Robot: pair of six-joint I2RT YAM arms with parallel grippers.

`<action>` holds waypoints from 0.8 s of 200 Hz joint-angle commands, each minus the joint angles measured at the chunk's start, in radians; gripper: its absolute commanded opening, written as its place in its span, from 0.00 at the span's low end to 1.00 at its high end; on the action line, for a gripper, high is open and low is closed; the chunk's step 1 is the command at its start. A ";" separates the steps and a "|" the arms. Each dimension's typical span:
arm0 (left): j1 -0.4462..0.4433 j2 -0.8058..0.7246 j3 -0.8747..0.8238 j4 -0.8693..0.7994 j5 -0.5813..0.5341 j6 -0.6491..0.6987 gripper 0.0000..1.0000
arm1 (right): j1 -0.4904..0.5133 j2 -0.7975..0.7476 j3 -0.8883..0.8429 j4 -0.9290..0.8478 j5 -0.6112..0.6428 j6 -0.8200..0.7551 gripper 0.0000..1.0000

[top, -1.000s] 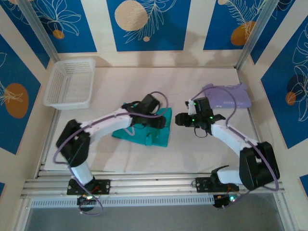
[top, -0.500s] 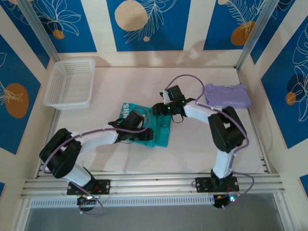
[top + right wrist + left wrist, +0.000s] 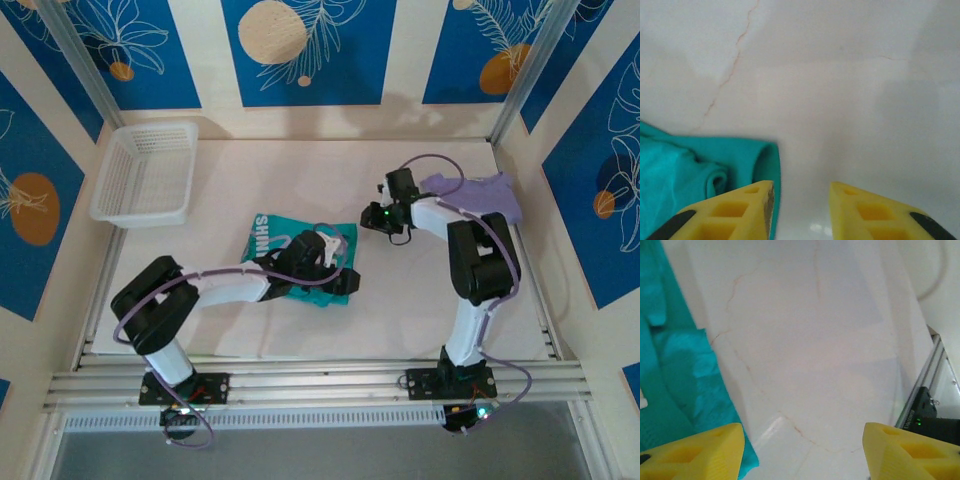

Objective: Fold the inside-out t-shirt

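The inside-out t-shirt [image 3: 283, 250] lies bunched and partly folded mid-table, teal with white lettering showing at its left end. My left gripper [image 3: 338, 250] hovers over the shirt's right edge. In the left wrist view the left gripper [image 3: 802, 452] stands open with only bare table between its yellow fingers, and the t-shirt [image 3: 675, 375] runs along the left side. My right gripper [image 3: 380, 216] is to the right of the shirt, apart from it. In the right wrist view the right gripper [image 3: 801, 210] is open with a narrow, empty gap, and a rolled edge of the t-shirt [image 3: 700, 162] lies at left.
A folded pale lavender shirt [image 3: 485, 196] lies at the back right, just behind the right arm. A white mesh basket [image 3: 145, 172] stands at the back left. Rails run along the table's near edge [image 3: 320, 385]. Walls close in on three sides.
The right gripper pulled back to the right, off the shirt, and its jaws narrowed. The left gripper slid right to the shirt's right edge. More of the white lettering shows.
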State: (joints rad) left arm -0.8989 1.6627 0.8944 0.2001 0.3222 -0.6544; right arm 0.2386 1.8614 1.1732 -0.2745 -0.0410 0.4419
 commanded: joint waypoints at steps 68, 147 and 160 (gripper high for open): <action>0.456 -0.284 -0.104 -0.306 -0.206 0.116 0.69 | 0.210 -0.234 -0.178 0.046 -0.100 0.022 0.54; 0.624 -0.097 -0.042 -0.400 -0.089 0.250 0.71 | 0.211 -0.266 -0.235 -0.063 -0.024 0.073 0.66; 0.624 -0.101 -0.070 -0.383 -0.058 0.246 0.70 | 0.197 -0.254 -0.234 -0.067 -0.071 0.082 0.77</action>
State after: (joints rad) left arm -0.2775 1.5627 0.8360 -0.1593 0.1738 -0.4450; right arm 0.4709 1.6394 0.9562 -0.2916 -0.0792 0.5018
